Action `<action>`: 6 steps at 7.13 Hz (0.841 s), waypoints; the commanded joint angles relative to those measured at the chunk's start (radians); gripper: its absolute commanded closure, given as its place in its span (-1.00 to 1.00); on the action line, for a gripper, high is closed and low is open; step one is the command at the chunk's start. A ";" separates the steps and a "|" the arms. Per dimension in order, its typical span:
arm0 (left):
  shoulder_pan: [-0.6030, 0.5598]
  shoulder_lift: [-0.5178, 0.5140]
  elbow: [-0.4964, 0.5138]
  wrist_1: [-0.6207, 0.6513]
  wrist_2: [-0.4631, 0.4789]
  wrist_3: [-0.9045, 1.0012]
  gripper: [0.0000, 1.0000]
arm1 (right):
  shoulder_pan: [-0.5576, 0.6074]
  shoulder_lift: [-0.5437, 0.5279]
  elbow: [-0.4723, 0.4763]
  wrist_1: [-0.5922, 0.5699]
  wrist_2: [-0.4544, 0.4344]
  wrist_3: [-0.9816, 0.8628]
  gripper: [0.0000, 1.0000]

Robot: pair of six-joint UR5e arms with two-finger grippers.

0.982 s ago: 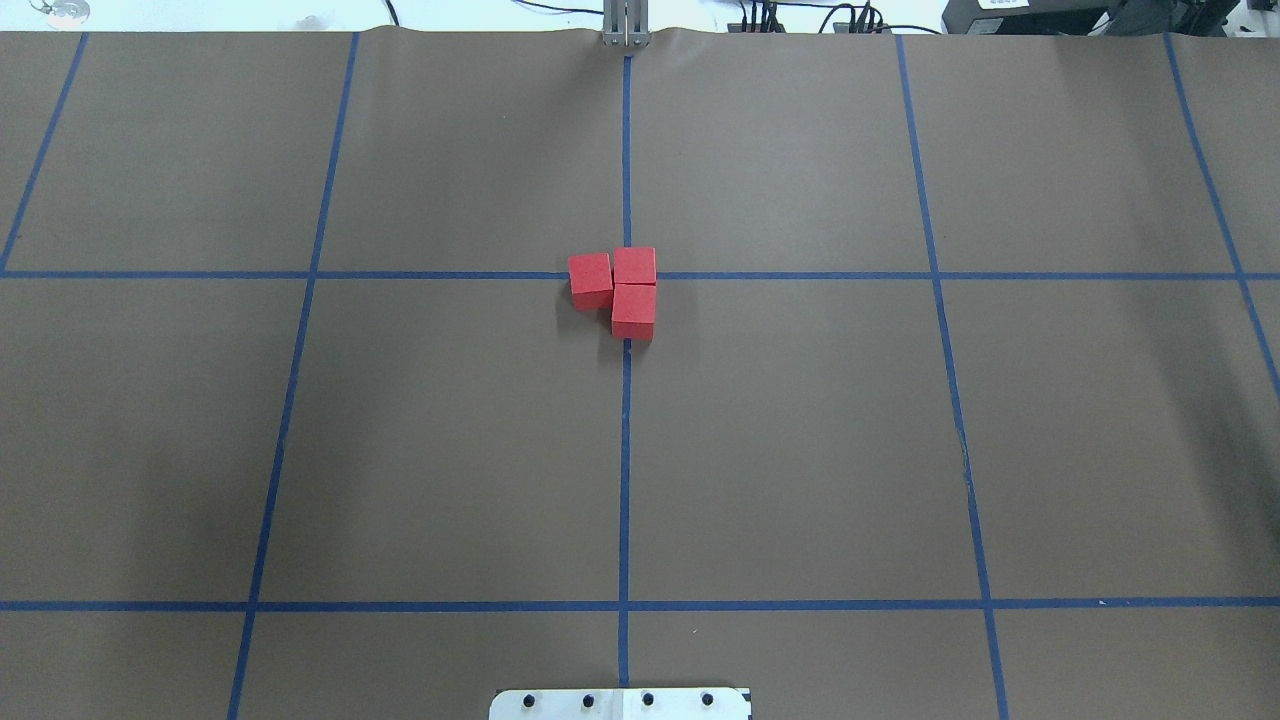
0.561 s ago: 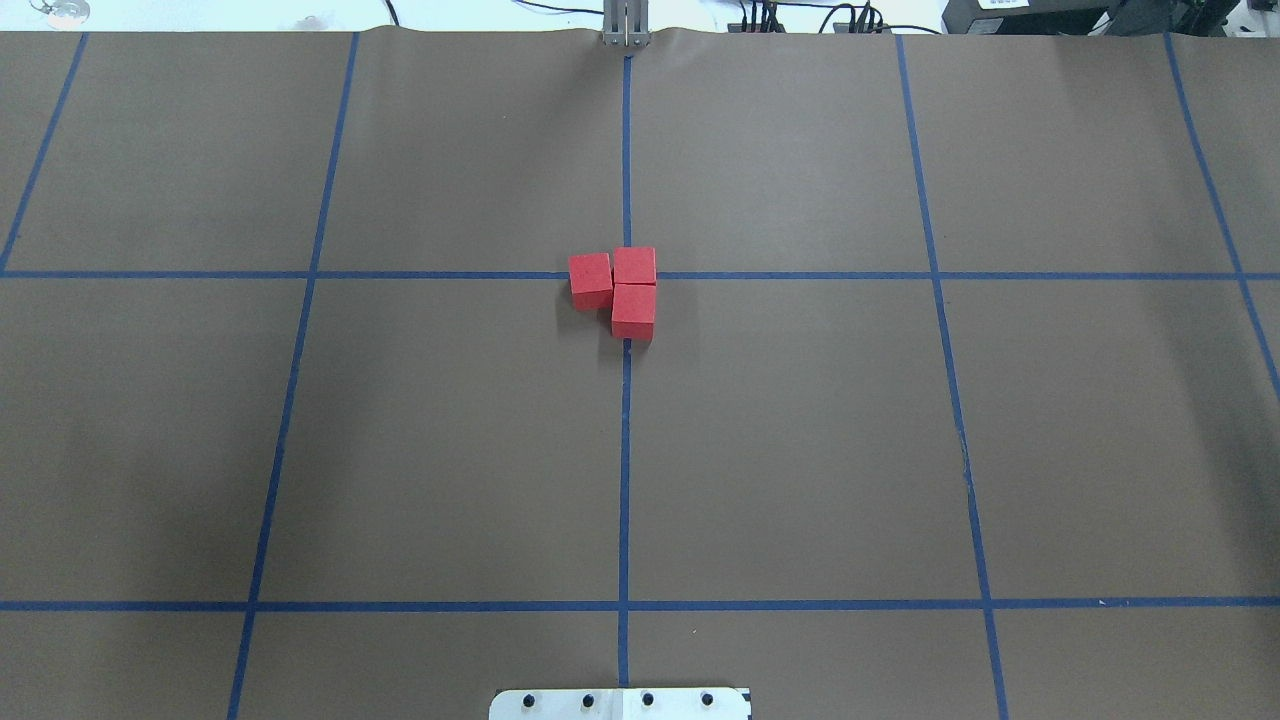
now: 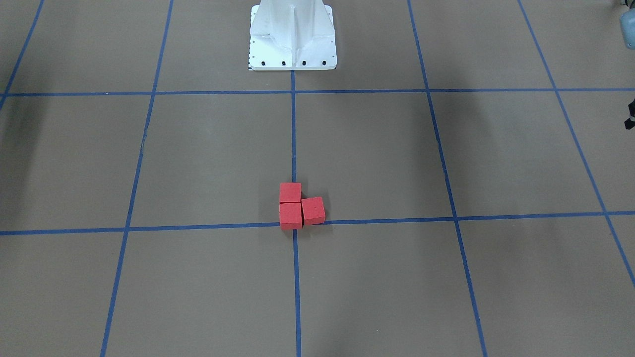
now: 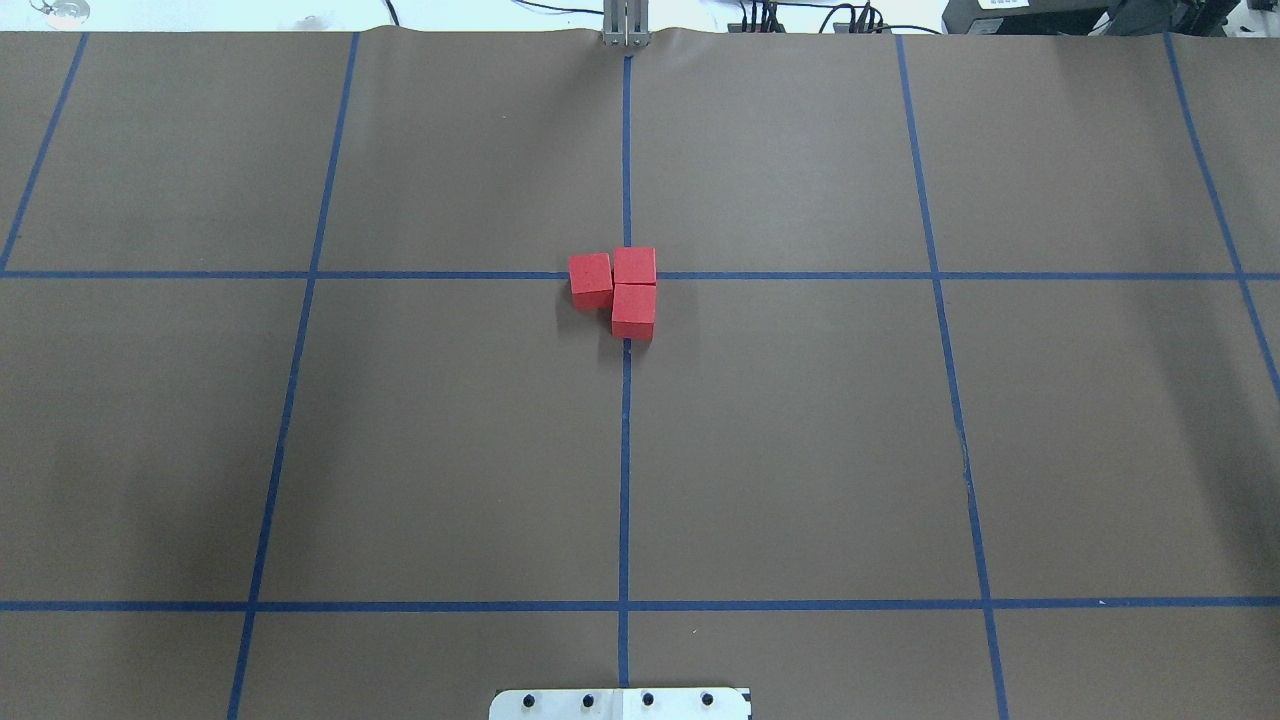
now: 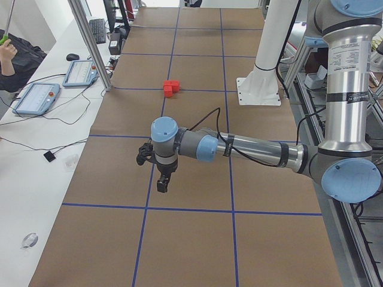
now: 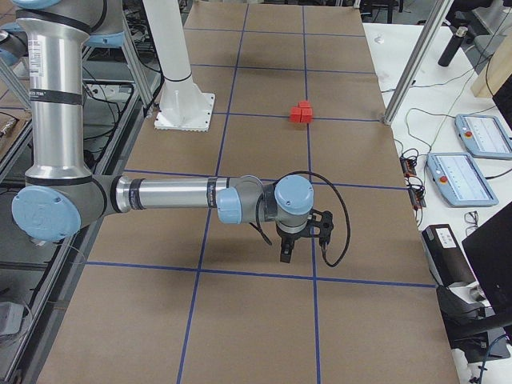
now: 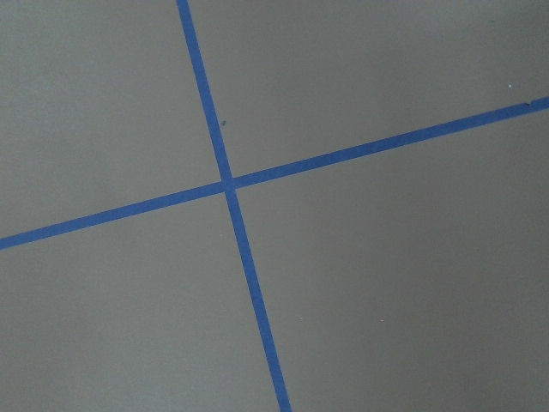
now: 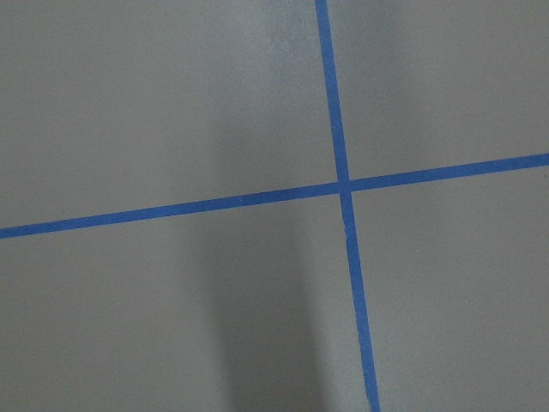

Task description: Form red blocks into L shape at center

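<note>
Downward: left tool (image 5: 161, 185), right tool (image 6: 286, 255).

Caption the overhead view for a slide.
Three red blocks form a rough L where two blue tape lines cross.

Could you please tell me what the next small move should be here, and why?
Probably a light nudge with the left tool to square the skewed block: the three red blocks already make an L where the blue tape lines cross, but that one sits slightly turned against its neighbour.
</note>
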State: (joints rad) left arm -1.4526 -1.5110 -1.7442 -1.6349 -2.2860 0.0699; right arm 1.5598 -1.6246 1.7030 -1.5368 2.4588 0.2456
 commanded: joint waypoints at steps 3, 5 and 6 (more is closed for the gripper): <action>-0.009 0.003 0.054 -0.008 0.000 0.050 -1.00 | -0.015 -0.026 0.132 -0.137 -0.112 0.000 -0.98; -0.011 0.003 0.052 -0.008 -0.001 0.048 -1.00 | -0.015 -0.023 0.126 -0.135 -0.107 0.000 -0.98; -0.014 0.002 0.052 -0.007 -0.001 0.048 -1.00 | -0.015 -0.023 0.126 -0.134 -0.106 0.001 -0.98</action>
State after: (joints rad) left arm -1.4642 -1.5082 -1.6919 -1.6426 -2.2870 0.1189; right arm 1.5448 -1.6479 1.8300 -1.6714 2.3518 0.2462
